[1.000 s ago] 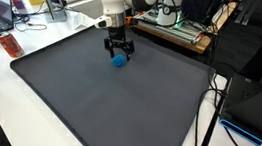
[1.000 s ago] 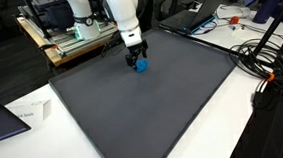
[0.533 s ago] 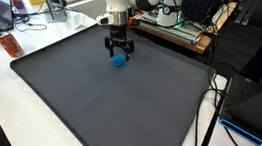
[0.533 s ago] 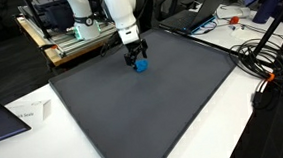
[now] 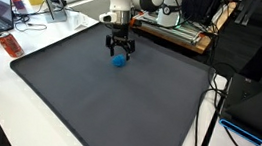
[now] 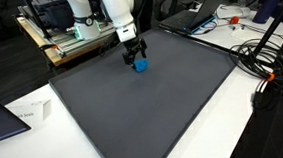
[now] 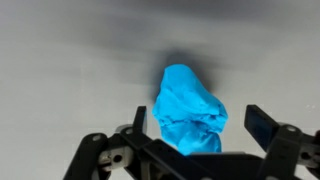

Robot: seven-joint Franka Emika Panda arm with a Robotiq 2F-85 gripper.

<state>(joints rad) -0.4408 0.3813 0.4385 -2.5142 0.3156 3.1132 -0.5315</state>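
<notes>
One object: blue crumpled lump (image 7: 190,110), soft-looking and creased, lying on the dark mat (image 5: 96,109).
Lump position: near the far edge of the mat in both exterior views (image 5: 119,60) (image 6: 139,65), directly beneath the gripper (image 5: 119,52).
Lump long axis: runs top to bottom in the wrist view, at about a right angle to the line between the two fingertips.
Lump ends: narrower, rounded end points toward the top of the wrist view, away from the gripper body; wider, more wrinkled end lies toward the bottom, between the fingers.
Gripper state: released, jaws spread wide (image 7: 198,125), nothing grasped.
Gripper pose: tilted somewhat off straight down (image 6: 135,59), one finger on each side of the lump.
Finger clearance: a strip of mat visible between each finger and the lump in the wrist view; narrower on the left of that view.
Height above mat: cannot tell whether the fingertips touch the surface.
Surroundings: red item (image 5: 10,45) on the white table just off one mat corner; cables (image 6: 266,65) beside the mat.
</notes>
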